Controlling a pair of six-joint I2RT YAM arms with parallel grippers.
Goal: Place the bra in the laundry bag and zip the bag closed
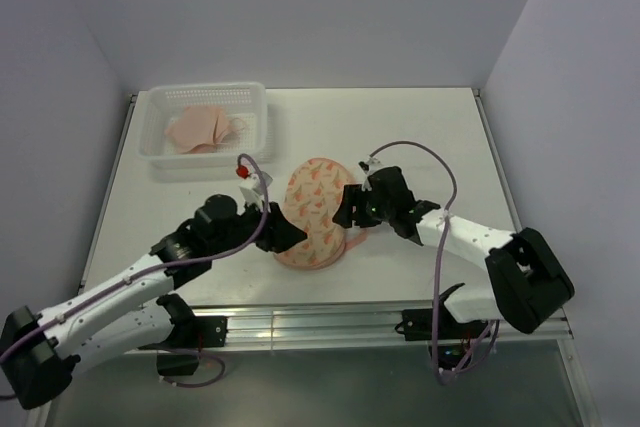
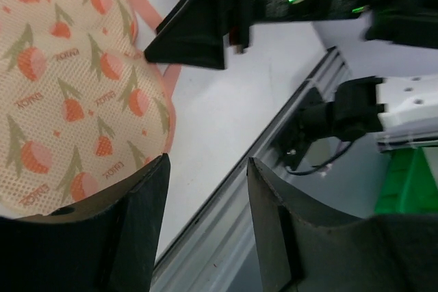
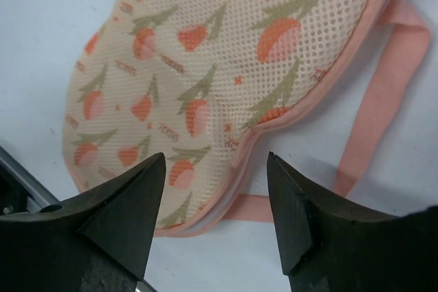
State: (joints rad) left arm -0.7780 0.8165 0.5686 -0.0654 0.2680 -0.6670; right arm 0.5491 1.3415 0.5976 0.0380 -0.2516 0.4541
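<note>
The laundry bag (image 1: pixel 315 209) lies folded shut, print side up, in the middle of the table. It fills the left of the left wrist view (image 2: pixel 68 80) and the top of the right wrist view (image 3: pixel 219 52), where its pink loop (image 3: pixel 383 100) trails to the right. The bra (image 1: pixel 205 130) lies in the white lattice basket (image 1: pixel 160 152) at the back left. My left gripper (image 1: pixel 285 232) is open and empty at the bag's near-left edge (image 2: pixel 205 189). My right gripper (image 1: pixel 350 209) is open and empty at the bag's right edge, over its waist notch (image 3: pixel 215 176).
The white table (image 1: pixel 400 127) ends at a metal rail (image 1: pixel 350 322) along the near edge, in front of the bag. Grey walls enclose the back and both sides. The right gripper's black body (image 2: pixel 205 25) shows close above in the left wrist view.
</note>
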